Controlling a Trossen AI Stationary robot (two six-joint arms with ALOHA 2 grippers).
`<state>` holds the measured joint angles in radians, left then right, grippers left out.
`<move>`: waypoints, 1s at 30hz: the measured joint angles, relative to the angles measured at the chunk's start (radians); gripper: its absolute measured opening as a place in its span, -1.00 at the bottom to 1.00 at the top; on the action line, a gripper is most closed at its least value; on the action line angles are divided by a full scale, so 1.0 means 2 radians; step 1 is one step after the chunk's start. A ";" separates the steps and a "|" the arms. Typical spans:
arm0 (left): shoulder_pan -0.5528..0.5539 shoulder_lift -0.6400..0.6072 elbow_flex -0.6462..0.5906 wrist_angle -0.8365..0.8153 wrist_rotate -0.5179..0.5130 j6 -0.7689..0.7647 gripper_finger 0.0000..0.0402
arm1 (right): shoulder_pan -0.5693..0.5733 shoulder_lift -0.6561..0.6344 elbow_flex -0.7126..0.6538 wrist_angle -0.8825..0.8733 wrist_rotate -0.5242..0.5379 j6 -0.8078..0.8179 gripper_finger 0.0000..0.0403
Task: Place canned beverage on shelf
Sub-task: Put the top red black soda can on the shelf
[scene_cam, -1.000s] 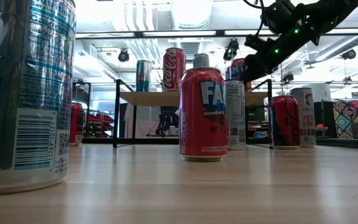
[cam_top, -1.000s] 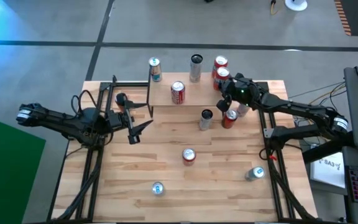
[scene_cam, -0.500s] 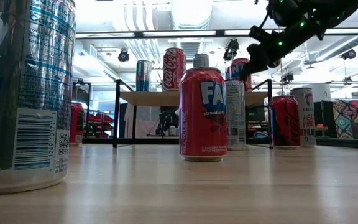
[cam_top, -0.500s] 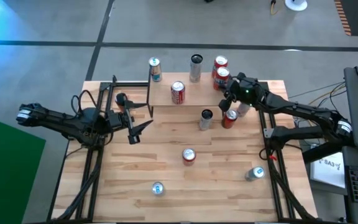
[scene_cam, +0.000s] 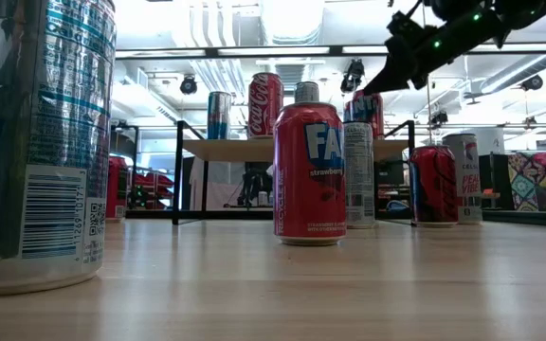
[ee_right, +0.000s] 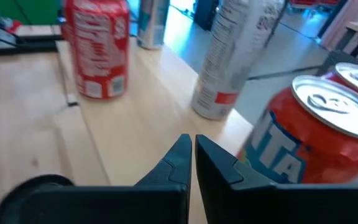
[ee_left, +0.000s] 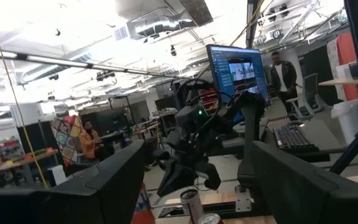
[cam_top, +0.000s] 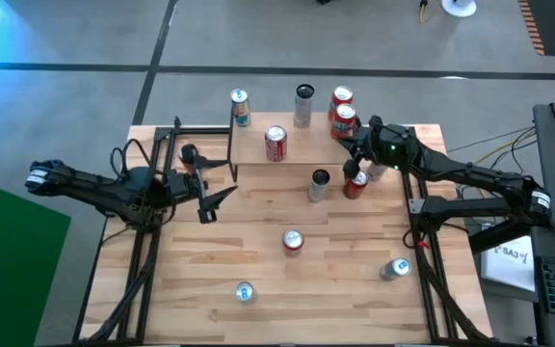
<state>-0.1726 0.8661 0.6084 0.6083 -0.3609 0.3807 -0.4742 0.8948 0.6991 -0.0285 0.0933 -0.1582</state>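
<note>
Counting from the overhead shot, twelve cans total. Five sit on the shelf point(cam_top: 330, 145): a blue one point(cam_top: 240, 108), a Coke-style red can point(cam_top: 275, 144), a tall silver one point(cam_top: 303, 105) and two red Fantas point(cam_top: 341, 111) at its right end. Seven more are down on the table point(cam_top: 258, 241), including a strawberry Fanta point(scene_cam: 309, 173) mid-table. The right gripper point(cam_top: 359, 154) hangs just off the shelf's right end near those Fantas, fingers pressed together with nothing in them. The left gripper point(cam_top: 205, 198) waits at the table's left, fingers spread and empty.
</note>
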 joint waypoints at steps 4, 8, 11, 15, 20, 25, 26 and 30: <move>0.000 0.008 0.000 -0.001 -0.038 -0.021 0.37 | 0.021 -0.008 0.000 -0.001 0.000 0.015 -0.94; 0.000 0.018 0.000 -0.011 -0.098 -0.042 0.37 | 0.038 -0.012 0.000 -0.002 -0.014 0.034 -0.94; 0.000 0.019 0.017 -0.055 -0.102 -0.069 0.37 | 0.044 -0.014 0.004 -0.009 -0.045 0.056 -0.94; 0.000 0.026 0.080 -0.197 -0.115 -0.109 0.37 | 0.046 -0.014 0.026 -0.031 -0.100 0.080 -0.94; 0.006 0.033 0.248 -0.596 -0.178 -0.242 0.37 | 0.052 -0.015 0.058 -0.091 -0.116 0.077 -0.94; 0.036 0.069 0.363 -0.867 -0.180 -0.375 0.37 | 0.052 -0.015 0.078 -0.132 -0.116 0.070 -0.94; 0.043 0.074 0.380 -0.905 -0.179 -0.398 0.37 | 0.052 -0.015 0.079 -0.136 -0.116 0.068 -0.94; 0.071 0.091 0.421 -1.009 -0.160 -0.456 0.37 | 0.052 -0.015 0.088 -0.139 -0.116 0.066 -0.94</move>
<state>-0.0297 1.0481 1.4504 -1.4092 -0.6813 -0.5308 -0.3706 0.8654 0.8743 -0.3071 -0.1388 -0.0257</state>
